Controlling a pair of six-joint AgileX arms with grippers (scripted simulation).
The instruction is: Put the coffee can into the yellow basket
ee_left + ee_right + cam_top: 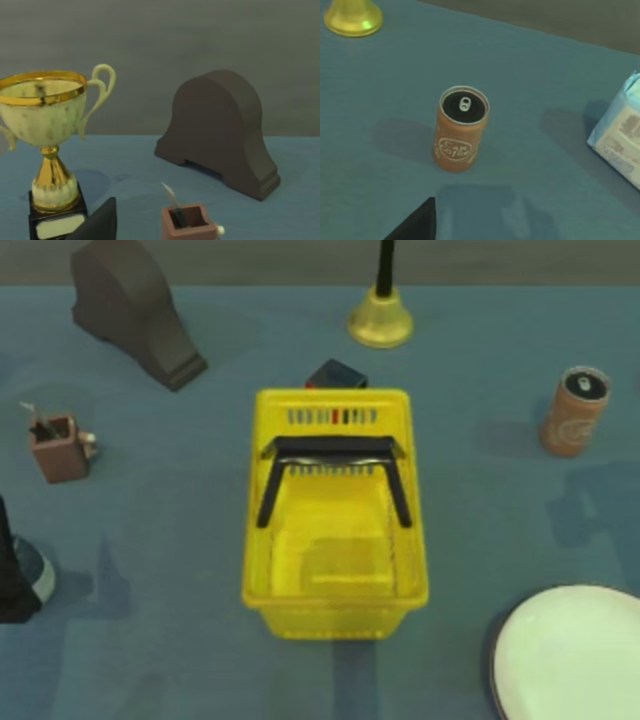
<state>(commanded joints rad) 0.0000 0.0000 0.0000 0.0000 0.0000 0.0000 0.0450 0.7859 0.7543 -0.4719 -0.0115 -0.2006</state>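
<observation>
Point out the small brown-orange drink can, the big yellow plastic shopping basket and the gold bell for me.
Small brown-orange coffee can (574,412): top view, on its side wall.
Large yellow slotted plastic basket (333,613): top view, on its near rim.
Gold bell with a black handle (380,325): top view, on its dome.

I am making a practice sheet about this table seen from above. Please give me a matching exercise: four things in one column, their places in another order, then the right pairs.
Things:
1. coffee can
2. yellow basket
3. golden bell
4. white plate

Places:
A. table's middle
B. near right corner
C. far edge, right of middle
D. right side, standing upright

Pairs: 1-D, 2-A, 3-C, 4-B
</observation>
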